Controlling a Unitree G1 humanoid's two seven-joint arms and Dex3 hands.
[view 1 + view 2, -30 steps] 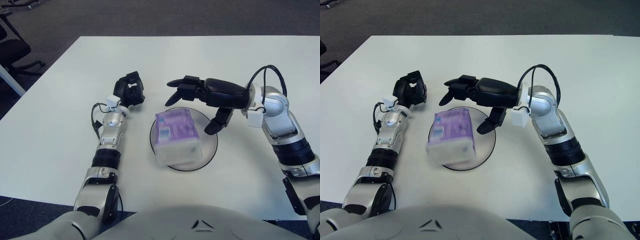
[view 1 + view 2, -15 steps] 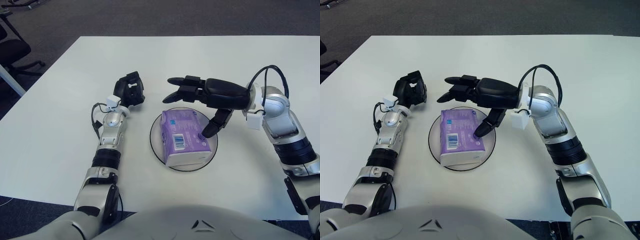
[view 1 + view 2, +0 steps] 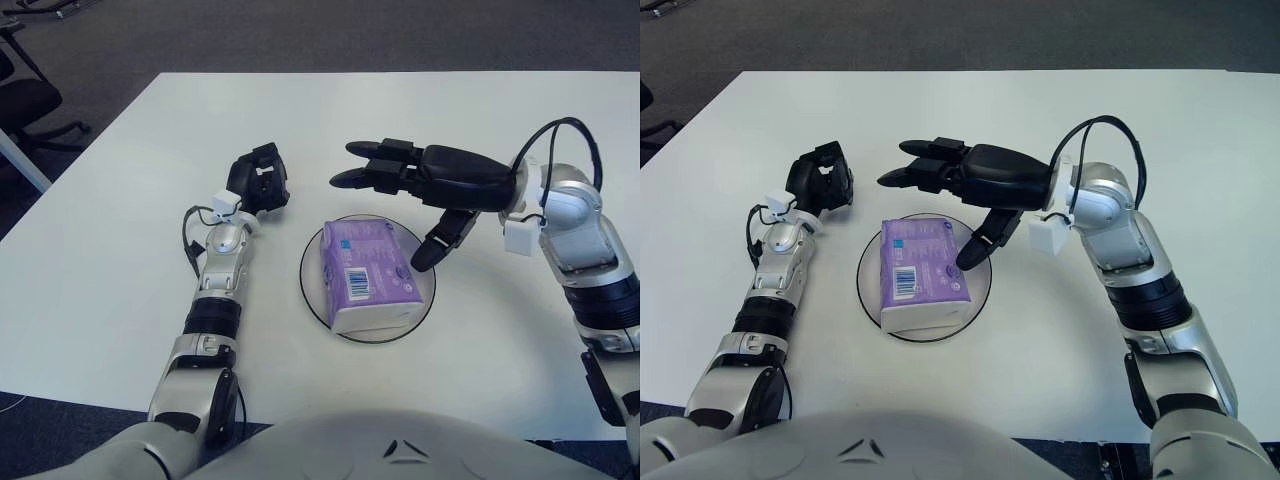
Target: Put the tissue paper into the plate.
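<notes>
The purple tissue pack (image 3: 365, 275) lies in the round plate (image 3: 312, 290), near the front edge of the white tabletop (image 3: 120, 270). The right hand (image 3: 420, 190) is above the back of the plate with its fingers spread wide, holding nothing. The left hand (image 3: 260, 180) shows left of the plate, fingers curled in, holding nothing.

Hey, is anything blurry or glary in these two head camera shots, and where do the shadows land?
Left eye view: the tissue pack on the plate is sharp, its barcode clear; no harsh glare on the table. Right eye view: only soft, faint shadows under the open right hand and beside the left hand, so the lighting looks diffuse.
</notes>
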